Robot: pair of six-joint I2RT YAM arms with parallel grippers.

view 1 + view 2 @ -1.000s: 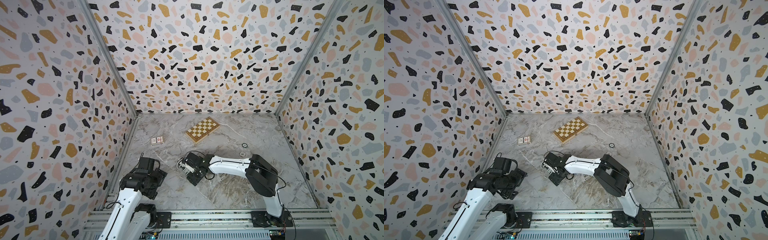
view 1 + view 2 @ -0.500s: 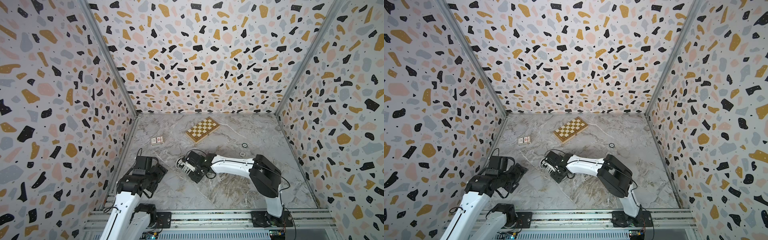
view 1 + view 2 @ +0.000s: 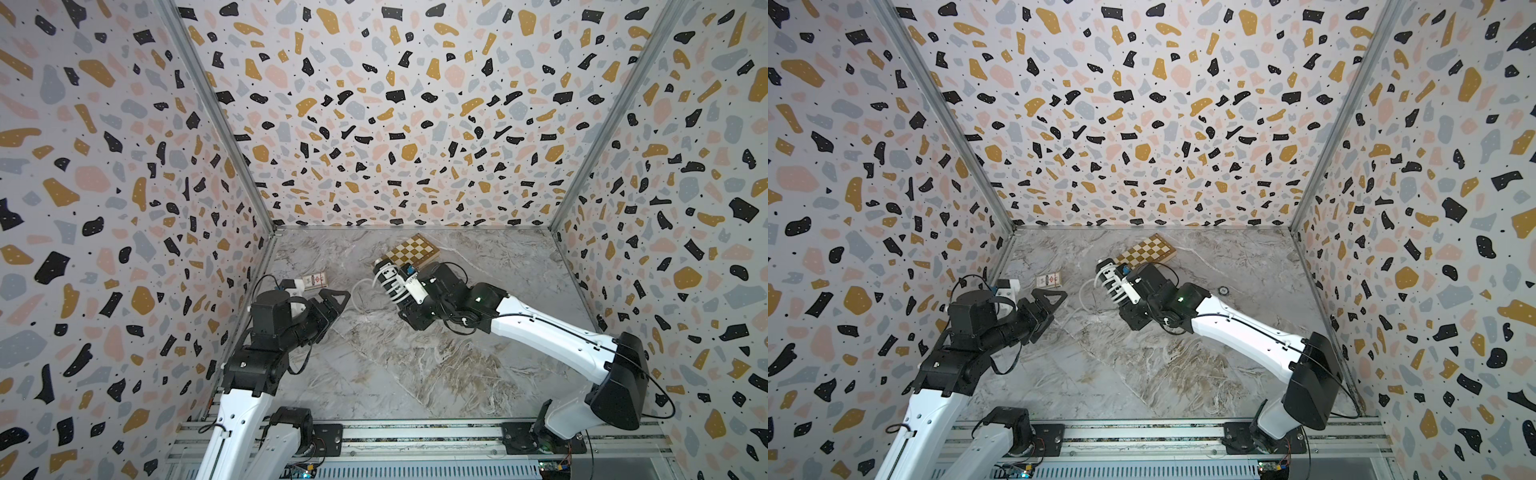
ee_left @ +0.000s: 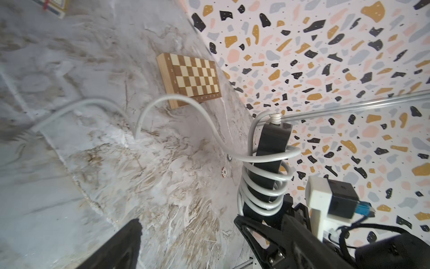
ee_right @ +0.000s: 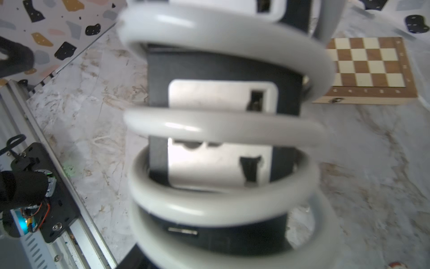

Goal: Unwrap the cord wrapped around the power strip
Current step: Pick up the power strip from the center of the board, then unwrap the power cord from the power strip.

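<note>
White cord (image 4: 186, 102) coils around the black power strip (image 4: 274, 139).
The right gripper (image 3: 402, 300) clamps the strip's end; the left gripper (image 3: 328, 309) stands apart, empty, nearby.

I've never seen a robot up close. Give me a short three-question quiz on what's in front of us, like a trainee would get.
1. True or false: the cord is already fully off the power strip.
2. What holds the power strip? A: the left jaws. B: the right jaws. C: nothing, it lies flat by itself.
3. Fill in the blank: the checkered wooden thing on the table beyond the strip is a ___.

Key
1. False: several loops are wound round the strip.
2. B: the left jaws stand open and empty.
3. chessboard
</note>
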